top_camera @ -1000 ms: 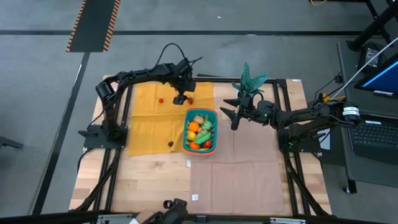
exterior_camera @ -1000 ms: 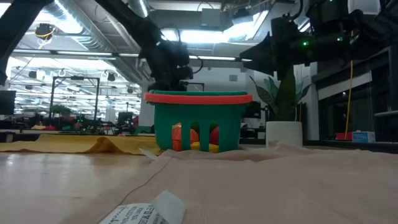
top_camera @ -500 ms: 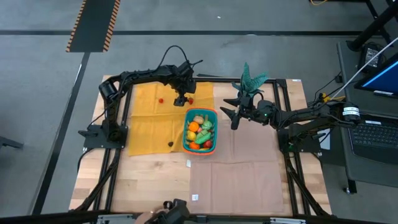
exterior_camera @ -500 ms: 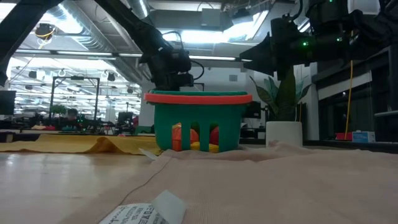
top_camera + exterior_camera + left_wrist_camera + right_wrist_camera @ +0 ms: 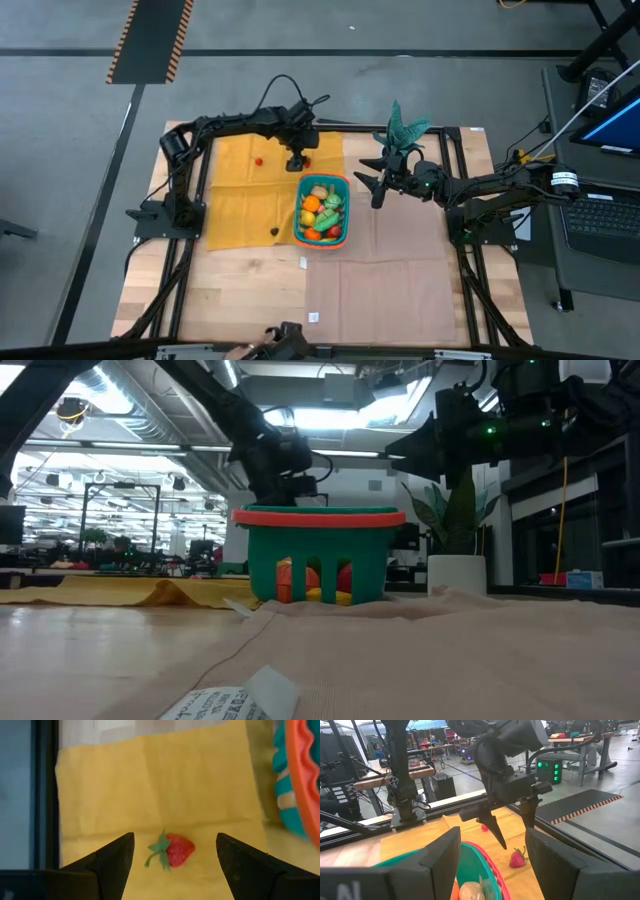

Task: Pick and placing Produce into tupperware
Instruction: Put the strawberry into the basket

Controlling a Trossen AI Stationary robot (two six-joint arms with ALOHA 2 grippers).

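The teal basket with the orange rim (image 5: 322, 210) stands mid-table, holding several toy fruits and vegetables. A red strawberry (image 5: 177, 851) lies on the yellow cloth (image 5: 240, 190) just beyond the basket's far end. My left gripper (image 5: 175, 837) hangs open a little above it, pointing steeply down, one finger on each side and touching nothing; the right wrist view shows the strawberry (image 5: 518, 858) below its fingertips. A small red piece (image 5: 258, 159) and a dark piece (image 5: 274, 231) also lie on the cloth. My right gripper (image 5: 372, 190) waits open and level to the right of the basket.
A potted green plant (image 5: 405, 130) in a white pot (image 5: 457, 573) stands at the far edge behind my right arm. A tan cloth (image 5: 400, 260) covers the table's right half. A paper label (image 5: 235, 700) lies near the front edge.
My left gripper has rolled a little about its own pointing line and edged toward the table's right, over the strawberry, staying open. The strawberry and the basket have kept their places.
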